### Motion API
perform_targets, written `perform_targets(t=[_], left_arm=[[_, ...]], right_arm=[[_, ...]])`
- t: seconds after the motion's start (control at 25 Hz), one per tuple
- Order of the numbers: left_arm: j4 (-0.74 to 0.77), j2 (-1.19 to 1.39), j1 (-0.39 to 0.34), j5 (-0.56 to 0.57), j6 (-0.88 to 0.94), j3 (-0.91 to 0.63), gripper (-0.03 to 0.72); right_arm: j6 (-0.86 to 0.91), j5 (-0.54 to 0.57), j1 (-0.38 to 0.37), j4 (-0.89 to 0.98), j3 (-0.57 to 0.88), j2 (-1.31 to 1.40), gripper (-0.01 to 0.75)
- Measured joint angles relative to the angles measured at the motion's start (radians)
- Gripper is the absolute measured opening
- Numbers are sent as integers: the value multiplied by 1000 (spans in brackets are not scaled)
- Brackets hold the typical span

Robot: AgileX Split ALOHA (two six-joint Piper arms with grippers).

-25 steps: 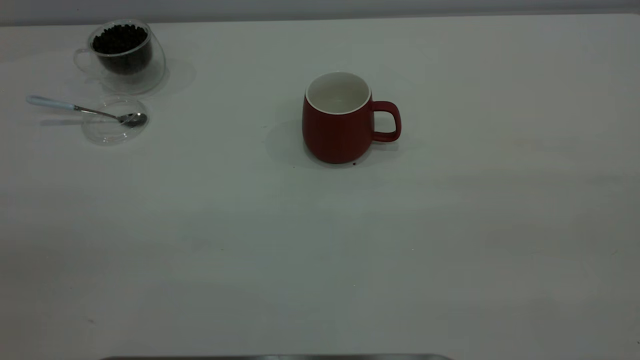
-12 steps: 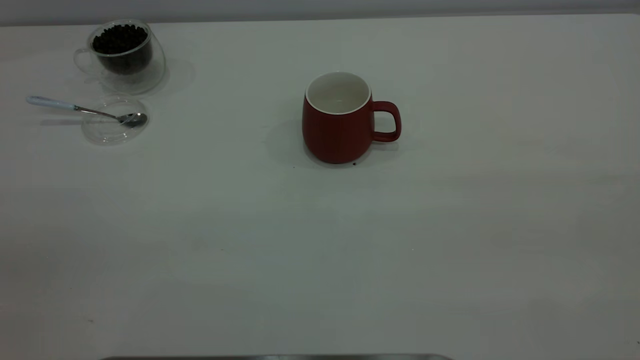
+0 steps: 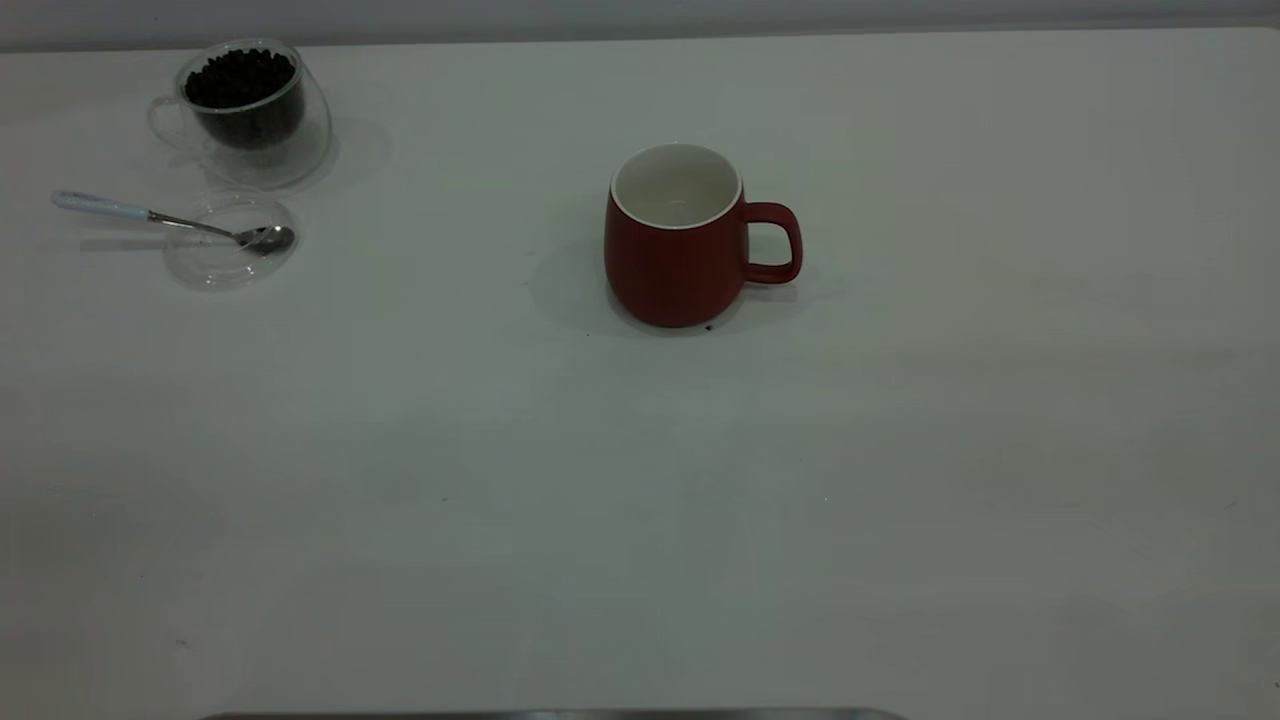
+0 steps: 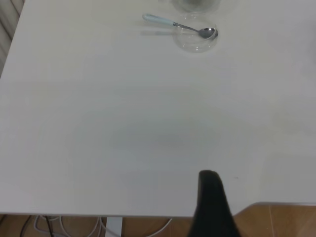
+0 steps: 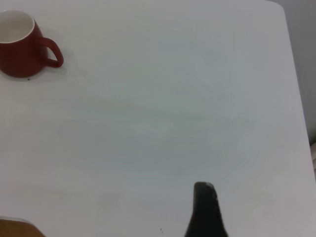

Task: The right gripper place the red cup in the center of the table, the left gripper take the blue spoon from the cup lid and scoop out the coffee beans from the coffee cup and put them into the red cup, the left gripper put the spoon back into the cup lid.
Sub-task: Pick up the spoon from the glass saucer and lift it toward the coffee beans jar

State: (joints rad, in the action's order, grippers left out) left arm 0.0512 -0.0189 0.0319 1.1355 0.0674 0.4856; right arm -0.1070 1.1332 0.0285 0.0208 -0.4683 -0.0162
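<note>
The red cup (image 3: 675,250) stands upright and empty near the middle of the table (image 3: 640,500), handle to the right; it also shows in the right wrist view (image 5: 17,49). The coffee cup (image 3: 245,110) with coffee beans (image 3: 240,78) stands at the far left. The blue spoon (image 3: 160,218) rests with its bowl in the cup lid (image 3: 200,275) in front of it, handle pointing left; the spoon (image 4: 180,25) and lid (image 4: 197,43) also show in the left wrist view. My left gripper (image 4: 210,197) hangs over the near table edge, far from them. My right gripper (image 5: 205,207) is over bare table, far from the red cup.
The table's near edge and wooden floor (image 4: 281,222) show in the left wrist view, with cables below. The table's right edge (image 5: 296,98) shows in the right wrist view. Neither arm appears in the exterior view.
</note>
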Motion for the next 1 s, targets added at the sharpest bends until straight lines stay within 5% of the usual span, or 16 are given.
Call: perform_targets(t=[0.28,1.0], left_arm=[[-1,130,0,-75,59,103,585],[33,1159,-1,-208,31,647,585]], right_arm=[[-1,0,0,0,0,0,588],[-1,0,0,0,0,0,588]])
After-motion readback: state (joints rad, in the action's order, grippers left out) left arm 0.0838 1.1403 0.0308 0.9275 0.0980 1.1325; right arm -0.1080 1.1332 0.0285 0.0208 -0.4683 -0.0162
